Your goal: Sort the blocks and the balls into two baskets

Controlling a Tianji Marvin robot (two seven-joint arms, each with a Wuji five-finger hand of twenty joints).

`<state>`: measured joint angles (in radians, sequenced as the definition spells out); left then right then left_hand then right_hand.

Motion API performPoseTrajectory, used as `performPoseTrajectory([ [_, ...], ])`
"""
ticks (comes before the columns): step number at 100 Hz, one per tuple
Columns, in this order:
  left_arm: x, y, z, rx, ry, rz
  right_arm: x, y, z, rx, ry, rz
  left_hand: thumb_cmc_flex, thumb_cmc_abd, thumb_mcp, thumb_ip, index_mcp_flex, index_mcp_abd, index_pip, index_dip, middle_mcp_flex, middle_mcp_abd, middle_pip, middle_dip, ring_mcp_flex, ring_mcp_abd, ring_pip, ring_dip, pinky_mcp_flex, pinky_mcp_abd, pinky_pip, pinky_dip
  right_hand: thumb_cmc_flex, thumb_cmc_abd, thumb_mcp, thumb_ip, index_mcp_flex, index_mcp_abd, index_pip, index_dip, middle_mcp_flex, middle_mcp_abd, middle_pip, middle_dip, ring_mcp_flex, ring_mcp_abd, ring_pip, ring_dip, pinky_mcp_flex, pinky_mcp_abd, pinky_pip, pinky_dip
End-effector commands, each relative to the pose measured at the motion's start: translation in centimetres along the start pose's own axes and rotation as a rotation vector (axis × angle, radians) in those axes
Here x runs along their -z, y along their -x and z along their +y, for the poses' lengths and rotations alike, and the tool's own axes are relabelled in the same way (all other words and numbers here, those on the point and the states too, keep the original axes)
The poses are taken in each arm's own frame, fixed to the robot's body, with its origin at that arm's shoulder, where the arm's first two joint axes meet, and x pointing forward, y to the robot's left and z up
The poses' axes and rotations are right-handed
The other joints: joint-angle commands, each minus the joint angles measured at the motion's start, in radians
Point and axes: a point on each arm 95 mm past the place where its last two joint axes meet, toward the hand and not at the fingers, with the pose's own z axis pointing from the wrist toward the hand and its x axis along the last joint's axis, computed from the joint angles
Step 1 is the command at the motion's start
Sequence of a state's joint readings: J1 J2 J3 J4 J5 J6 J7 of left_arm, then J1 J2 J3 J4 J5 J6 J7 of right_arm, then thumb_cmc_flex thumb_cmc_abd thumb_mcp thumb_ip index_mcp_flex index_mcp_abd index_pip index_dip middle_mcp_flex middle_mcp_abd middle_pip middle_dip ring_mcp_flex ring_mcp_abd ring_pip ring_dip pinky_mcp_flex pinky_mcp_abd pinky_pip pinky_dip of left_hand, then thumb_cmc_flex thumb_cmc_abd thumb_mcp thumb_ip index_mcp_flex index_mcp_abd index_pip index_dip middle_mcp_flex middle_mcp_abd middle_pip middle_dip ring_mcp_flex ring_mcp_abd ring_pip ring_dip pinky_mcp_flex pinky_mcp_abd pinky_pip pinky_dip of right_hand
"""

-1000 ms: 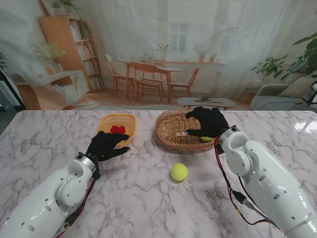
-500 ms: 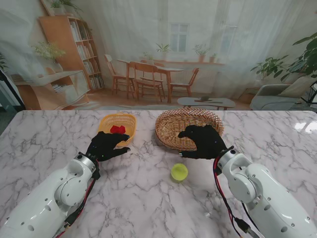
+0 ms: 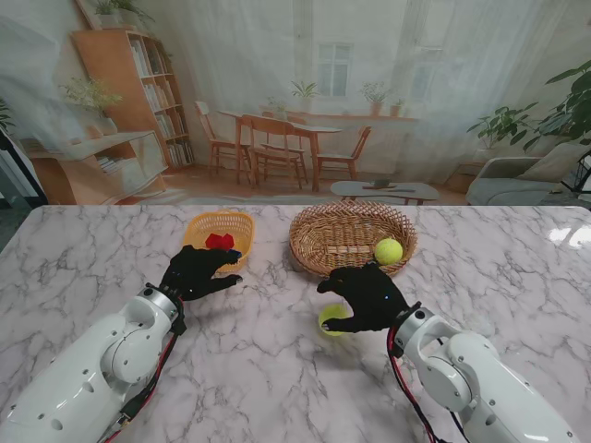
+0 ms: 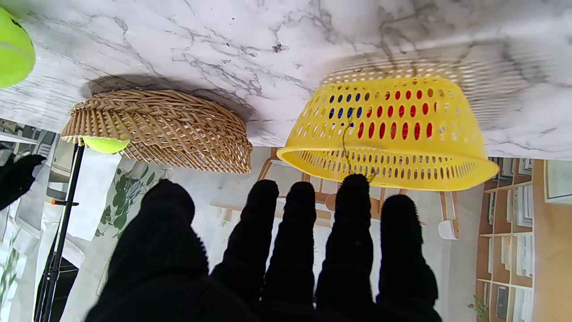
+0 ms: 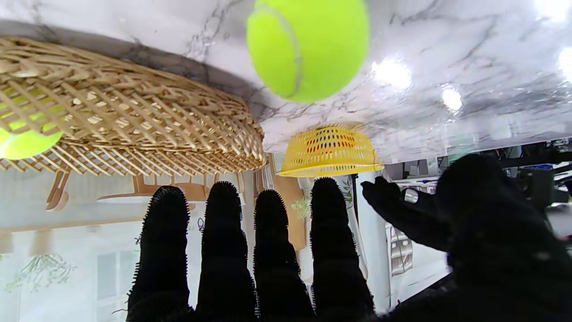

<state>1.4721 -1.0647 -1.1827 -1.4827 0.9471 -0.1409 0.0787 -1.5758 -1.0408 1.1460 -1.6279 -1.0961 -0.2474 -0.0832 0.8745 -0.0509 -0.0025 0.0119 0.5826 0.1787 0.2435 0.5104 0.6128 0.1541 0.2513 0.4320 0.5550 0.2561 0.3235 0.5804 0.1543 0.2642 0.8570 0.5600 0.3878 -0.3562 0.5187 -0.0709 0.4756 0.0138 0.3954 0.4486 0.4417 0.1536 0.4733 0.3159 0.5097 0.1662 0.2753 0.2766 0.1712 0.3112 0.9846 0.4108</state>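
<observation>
One tennis ball point(image 3: 389, 250) in wicker basket point(image 3: 319, 247); another point(image 3: 329, 318) on table.

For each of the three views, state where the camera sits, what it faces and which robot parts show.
Stand: above the shoulders, looking down at the table; both arms, left hand, right hand.
Left wrist: along the left hand's fingers toward the yellow basket.
Right wrist: along the right hand's fingers toward the tennis ball.
All three show the wicker basket.

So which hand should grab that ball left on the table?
The right hand. It hovers open directly over the loose ball, beside the wicker basket that holds the other ball. The left hand sits by the yellow basket.
</observation>
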Motion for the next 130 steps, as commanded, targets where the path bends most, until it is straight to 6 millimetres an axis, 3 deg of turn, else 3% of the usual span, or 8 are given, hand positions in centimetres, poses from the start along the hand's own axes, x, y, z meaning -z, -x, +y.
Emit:
performPoseTrajectory([
  [1,0.0,-0.1,0.1,0.000,0.016,0.000,0.3,-0.4,-1.3,0.005,-0.031,0.000,-0.010,0.039,-0.020,-0.011,0.015,-0.015,0.004,-0.003,0.025,0.004,-0.016,-0.007,-0.013,0.013,-0.011,0.001,-0.011,0.018,-0.022,0.022,-0.025,0.024,-0.009,0.017,0.004,-0.009,-0.016,0.017,0.016,0.008,-0.001,0.009,0.021,0.011,-0.023,0.021,0.003,0.027,0.011,0.010],
  [45,0.0,-0.1,0.2,0.007,0.016,0.002,-0.7,0.1,-4.0,0.004,-0.087,-0.052,-0.010,0.042,-0.021,-0.012,0.010,-0.012,0.000,-0.005,0.027,0.004,-0.013,-0.005,-0.010,0.013,-0.005,0.004,-0.007,0.012,-0.022,0.018,-0.030,0.002,0.003,0.016,-0.038,0.011,-0.028,0.021,-0.023,0.016,0.011,0.017,-0.003,0.016,-0.012,0.024,0.010,0.009,0.030,0.012],
  [56,0.0,-0.1,0.2,0.006,0.022,0.001,-1.0,0.3,-4.4,0.002,-0.101,-0.058,-0.010,0.042,-0.021,-0.012,0.012,-0.012,0.001,-0.005,0.029,0.003,-0.012,-0.005,-0.009,0.015,-0.005,0.004,-0.007,0.015,-0.022,0.017,-0.030,-0.021,0.020,0.015,-0.033,0.024,-0.024,0.024,-0.020,0.027,0.027,0.020,0.013,0.022,0.013,0.032,0.048,-0.020,0.058,0.017],
  [93,0.0,0.0,0.2,0.008,0.025,-0.002,-2.3,0.3,-6.1,-0.021,-0.141,-0.081,-0.011,0.041,-0.021,-0.012,0.013,-0.015,0.001,-0.005,0.031,0.004,-0.013,-0.005,-0.007,0.013,-0.006,0.004,-0.008,0.019,-0.023,0.015,-0.032,-0.101,0.138,0.000,-0.008,0.053,0.001,0.023,0.002,0.047,0.108,0.035,0.100,0.006,0.183,0.093,0.197,-0.081,0.199,0.011],
  [108,0.0,0.0,0.2,0.008,0.025,-0.004,-2.7,0.1,-6.7,-0.030,-0.138,-0.103,-0.012,0.042,-0.021,-0.012,0.012,-0.014,0.000,-0.005,0.031,0.005,-0.014,-0.005,-0.007,0.013,-0.006,0.004,-0.009,0.020,-0.023,0.014,-0.006,-0.146,0.213,-0.005,0.020,0.026,0.060,0.047,0.033,0.048,0.175,0.082,0.146,-0.010,0.282,0.147,0.269,-0.110,0.263,0.051],
  [130,0.0,0.0,0.2,0.010,0.030,-0.007,-3.0,-0.1,-7.2,-0.023,-0.109,-0.129,-0.012,0.042,-0.021,-0.012,0.013,-0.014,0.001,-0.005,0.033,0.003,-0.014,-0.005,-0.005,0.015,-0.005,0.004,-0.010,0.023,-0.024,0.014,0.105,-0.215,0.360,-0.015,0.080,-0.015,0.167,0.079,0.109,0.022,0.290,0.187,0.242,-0.041,0.455,0.242,0.401,-0.148,0.352,0.126],
])
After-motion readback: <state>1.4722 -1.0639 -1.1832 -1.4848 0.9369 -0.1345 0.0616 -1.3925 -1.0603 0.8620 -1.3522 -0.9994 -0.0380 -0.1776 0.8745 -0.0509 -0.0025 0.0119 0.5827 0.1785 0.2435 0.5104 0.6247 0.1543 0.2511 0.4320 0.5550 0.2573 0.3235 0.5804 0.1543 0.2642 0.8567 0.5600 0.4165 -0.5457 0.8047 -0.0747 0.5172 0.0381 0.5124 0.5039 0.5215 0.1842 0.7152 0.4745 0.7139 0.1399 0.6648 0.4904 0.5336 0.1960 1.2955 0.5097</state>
